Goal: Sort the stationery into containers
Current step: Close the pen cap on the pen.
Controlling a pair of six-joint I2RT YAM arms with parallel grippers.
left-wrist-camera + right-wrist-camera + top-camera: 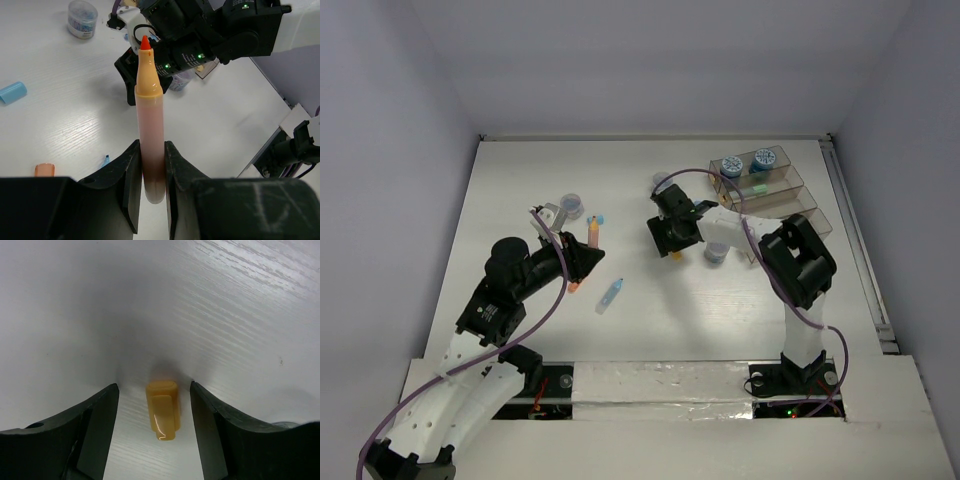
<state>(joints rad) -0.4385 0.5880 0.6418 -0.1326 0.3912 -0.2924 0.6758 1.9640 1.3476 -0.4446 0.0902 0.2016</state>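
My left gripper (pixel 582 258) is shut on an uncapped orange marker (pixel 593 236). In the left wrist view the marker (pixel 149 105) stands between the jaws of my left gripper (pixel 152 150), red tip pointing away. My right gripper (pixel 672 243) is open, low over a yellow-orange cap (pixel 676 254). In the right wrist view the cap (pixel 162 410) lies on the table between the spread jaws of my right gripper (pixel 153 388), touching neither. The clear stepped bins (pixel 790 190) stand at the far right, holding two blue rolls (pixel 732 166) and a green stick (pixel 757 188).
A light-blue stick (pixel 610 295), a small orange cap (pixel 574 287) and a blue cap (pixel 599 217) lie near my left gripper. Small jars stand on the table: one (pixel 572 205) at left, one (pixel 661 182) behind and one (pixel 716 253) beside my right gripper.
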